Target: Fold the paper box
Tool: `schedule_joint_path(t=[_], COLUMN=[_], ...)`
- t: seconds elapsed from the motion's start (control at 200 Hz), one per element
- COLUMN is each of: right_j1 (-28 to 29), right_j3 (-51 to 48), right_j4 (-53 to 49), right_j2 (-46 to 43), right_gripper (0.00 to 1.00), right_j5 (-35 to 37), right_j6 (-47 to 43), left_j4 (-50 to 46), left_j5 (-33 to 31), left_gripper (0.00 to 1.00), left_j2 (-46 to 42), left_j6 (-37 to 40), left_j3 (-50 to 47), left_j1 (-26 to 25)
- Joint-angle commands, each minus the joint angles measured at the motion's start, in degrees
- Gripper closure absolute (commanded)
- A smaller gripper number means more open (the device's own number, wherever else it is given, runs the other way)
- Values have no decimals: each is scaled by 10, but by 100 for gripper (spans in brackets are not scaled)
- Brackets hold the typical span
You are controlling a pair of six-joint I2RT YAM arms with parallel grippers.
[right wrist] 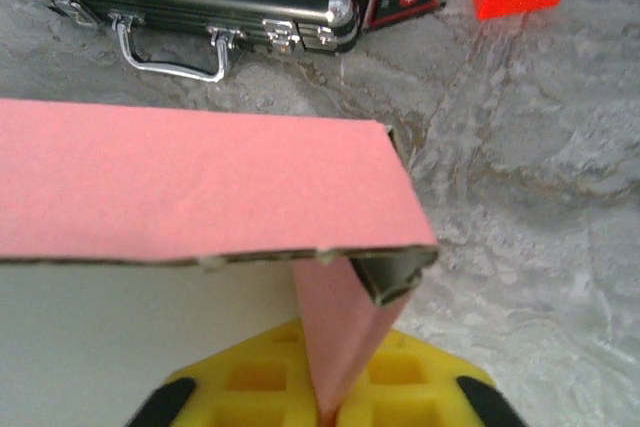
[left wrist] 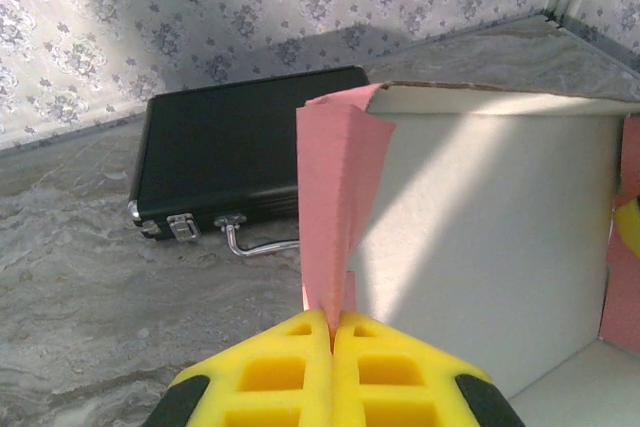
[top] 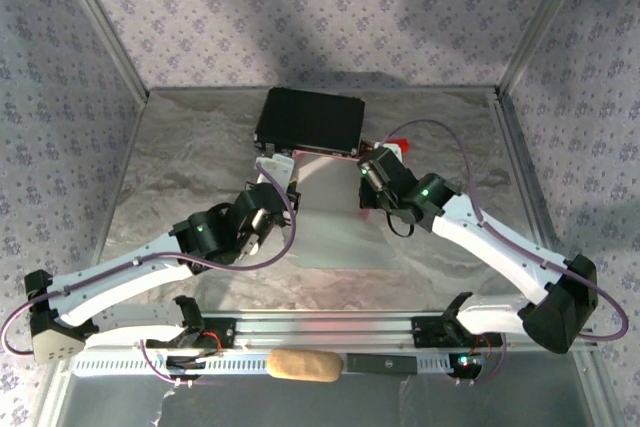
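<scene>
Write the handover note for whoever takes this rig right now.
Left gripper: shut on a side flap of the thin pink card paper box, paler inside.
Right gripper: shut on the opposite flap.
Box: mid-table, in front of the black hard case with metal latches.
Done: walls partly raised.
Left: probably finishing the folds; box is open, not closed.

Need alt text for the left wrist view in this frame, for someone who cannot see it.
Two yellow fingers at the bottom edge pinch an upright pink flap of the paper box, whose pale inner wall stands to the right. Behind it a black case with metal latches and a handle lies on the grey marbled table, against flowered wallpaper.
</scene>
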Motion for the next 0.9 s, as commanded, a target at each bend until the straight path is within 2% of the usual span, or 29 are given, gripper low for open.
schedule_joint_path(t=[0.0, 0.16, 0.33, 0.54, 0.71, 0.894], right_j1=[4, 16, 16, 14, 13, 15], right_j3=[22, 69, 63, 68, 69, 71], right_j4=[-42, -93, -80, -87, -90, -90], right_j2=[-2, 21, 9, -1, 3, 8], right_gripper=[100, 100, 100, 100, 100, 100], right_j5=[31, 26, -24, -41, -36, -28], right_j6=[19, 25, 13, -1, -4, -4], left_j4=[11, 16, 67, 106, 105, 94], left_j5=[8, 66, 203, 342, 360, 331], left_gripper=[100, 100, 89, 83, 78, 73], left_j2=[4, -1, -16, -37, -42, -44], left_j6=[-1, 11, 44, 60, 73, 84], left_j3=[9, -12, -54, -97, -104, -110], left_j1=[8, 63, 126, 205, 214, 214])
